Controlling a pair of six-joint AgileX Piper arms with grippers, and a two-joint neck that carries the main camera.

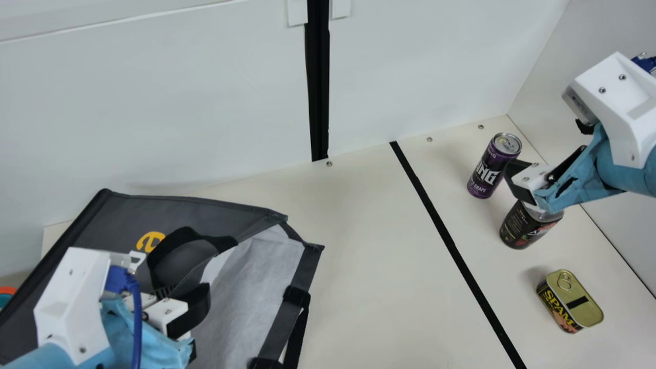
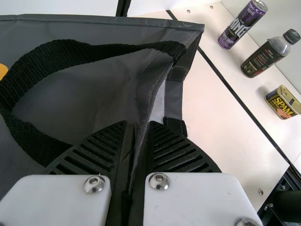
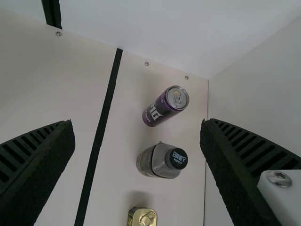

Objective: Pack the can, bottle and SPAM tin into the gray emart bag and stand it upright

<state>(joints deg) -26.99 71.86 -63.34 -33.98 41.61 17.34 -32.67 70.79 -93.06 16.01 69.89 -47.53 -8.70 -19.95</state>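
Note:
The gray emart bag [image 1: 192, 207] lies at the left of the main view, its pale lining [image 1: 246, 287] showing at the mouth. My left gripper [image 1: 185, 296] is at that mouth beside a black handle; in the left wrist view the left gripper [image 2: 138, 126] is shut on the bag's edge [image 2: 153, 89]. My right gripper [image 1: 544, 166] hangs above the bottle [image 1: 530, 225], partly hiding it; the right gripper [image 3: 137, 123] stands open and holds nothing. The purple can [image 1: 492, 166] and bottle stand upright, and the SPAM tin [image 1: 570, 302] sits nearer the front.
A black tape line [image 1: 451, 246] crosses the table between bag and items. White walls [image 1: 420, 66] rise behind and at the right, close to the can and bottle. Bare table [image 1: 369, 246] lies between the bag and the tape. Something orange and teal [image 1: 6, 294] shows at the left edge.

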